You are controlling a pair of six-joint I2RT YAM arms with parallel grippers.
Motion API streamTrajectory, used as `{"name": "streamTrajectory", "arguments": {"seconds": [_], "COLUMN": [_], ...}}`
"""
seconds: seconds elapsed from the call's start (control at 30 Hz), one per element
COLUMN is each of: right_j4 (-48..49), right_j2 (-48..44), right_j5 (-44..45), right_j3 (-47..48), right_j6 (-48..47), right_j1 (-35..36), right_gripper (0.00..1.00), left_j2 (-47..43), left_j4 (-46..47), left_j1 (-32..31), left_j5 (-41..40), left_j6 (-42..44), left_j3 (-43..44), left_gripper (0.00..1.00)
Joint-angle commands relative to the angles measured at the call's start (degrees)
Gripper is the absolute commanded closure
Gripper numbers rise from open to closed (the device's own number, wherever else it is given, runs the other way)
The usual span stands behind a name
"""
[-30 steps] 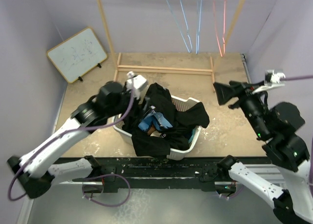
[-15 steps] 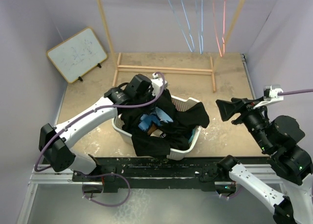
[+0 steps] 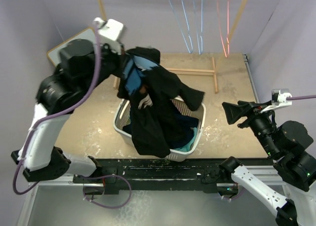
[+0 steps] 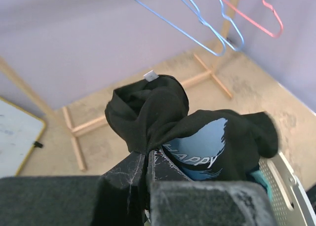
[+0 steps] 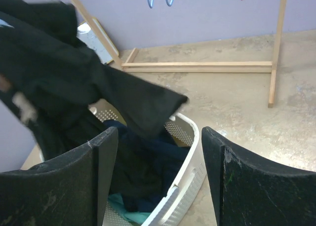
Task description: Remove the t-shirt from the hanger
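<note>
the left gripper (image 4: 146, 157) is high over the back left of the table (image 3: 232, 83), its jaws pressed together on a bunched fold of the black t-shirt (image 3: 155, 100). in the left wrist view the cloth wells up out of the closed fingers (image 4: 123, 179) in a rounded lump, with a small white tag (image 4: 151, 76) at its top and a pale blue print with the word "happy" facing the camera.

from above, the t-shirt hangs from that grip down into the white basket (image 5: 193, 152). its upper part is clear of the rim, one sleeve sticks out to the right, and its lower end drapes over the near edge of the basket. no hanger can be made out inside it; the folds hide whatever is there. more clothes lie in the basket under it, dark blue cloth (image 5: 148, 167) and a bit of teal (image 5: 123, 206).

the right gripper (image 5: 159, 132) hovers to the right of the basket, well apart from the t-shirt, jaws spread wide and holding nothing, aimed at the basket's right rim.

at the back stands a wooden rack (image 3: 168, 69) with blue hangers (image 3: 187, 23) and a red hanger (image 3: 223, 23) on it. a whiteboard (image 4: 12, 132) leans by the left wall.
</note>
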Motion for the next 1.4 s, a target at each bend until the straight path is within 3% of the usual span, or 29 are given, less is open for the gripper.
{"name": "streamTrajectory", "arguments": {"seconds": [0.0,0.13,0.33,0.9,1.13,1.37], "right_j4": [1.9,2.1,2.2,1.9,0.9,0.5], "right_j2": [-1.3,-0.5,-0.1,0.8,0.5,-1.0], "right_j5": [1.1,1.0,1.3,0.4,0.1,0.1], "right_j3": [2.2,2.5,2.4,2.0,2.3,1.9], "right_j6": [0.4,0.0,0.0,0.2,0.4,0.4], "right_j1": [0.2,0.1,0.1,0.1,0.2,0.1], "right_gripper": [0.29,0.29,0.29,0.29,0.29,0.29], "left_j2": [-1.5,1.8,10.1,10.7,4.3,-10.9], "left_j4": [-2.2,-1.1,1.2,19.9,21.9,24.5], "left_j1": [0.3,0.3,0.3,0.3,0.3,0.3], "left_j5": [-8.8,-8.0,-2.6,7.2,11.3,17.7], "left_j6": [3.9,4.8,4.4,-2.2,-5.5,-9.1], "left_j3": [3.7,8.5,22.4,25.8,7.2,-28.0], "left_gripper": [1.00,1.00,1.00,1.00,1.00,1.00]}}
